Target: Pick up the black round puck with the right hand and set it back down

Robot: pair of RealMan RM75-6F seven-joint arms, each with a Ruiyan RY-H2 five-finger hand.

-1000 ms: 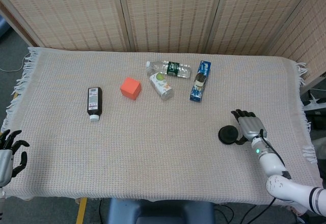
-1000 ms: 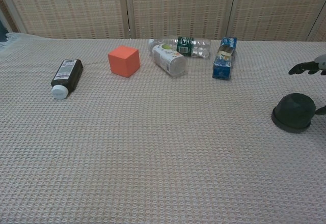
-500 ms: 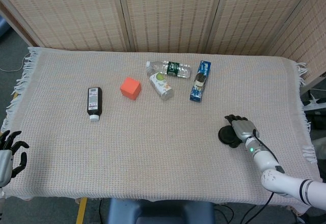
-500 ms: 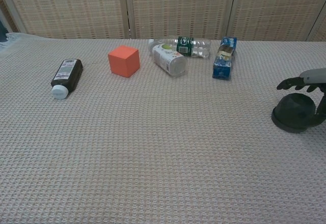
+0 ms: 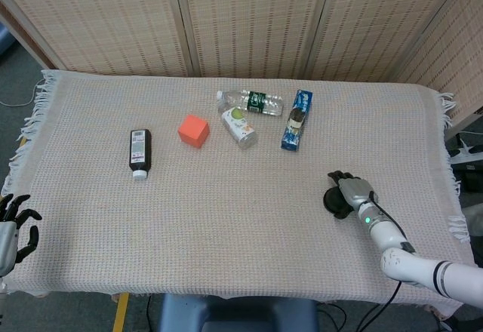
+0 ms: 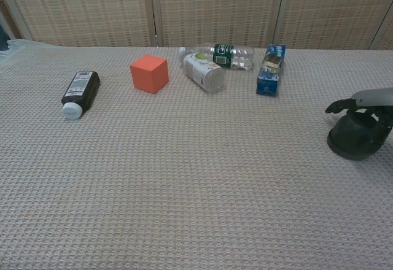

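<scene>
The right hand (image 5: pixel 353 191), silver-backed with dark fingers (image 6: pixel 339 105), lies over the black round puck (image 6: pixel 354 140), which sits on the beige woven tablecloth (image 5: pixel 226 219) toward its right side. In the chest view the fingers stretch out nearly straight behind the top of the puck, while the puck's lower rim rests flat on the cloth beneath them; in the head view the puck shows as a dark disc just to the left of and under the fingertips. The fingers reach over the puck, but whether they actually clamp it cannot be told from either view. Well away from the right fingers, toward the back of the table, a blue rectangular carton (image 5: pixel 296 120) lies flat; beyond it are a clear plastic water bottle with a green label (image 5: pixel 251 102) and a small white bottle with a green spot on its label (image 5: pixel 239 128), both on their sides and touching each other. Farther still from those fingers sit an orange cube (image 5: pixel 193 130) and a dark brown bottle with a white cap (image 5: pixel 139 152), lying down. The left hand (image 5: pixel 10 222) hangs at the near left edge of the cloth, its dark fingers spread apart and holding nothing.
</scene>
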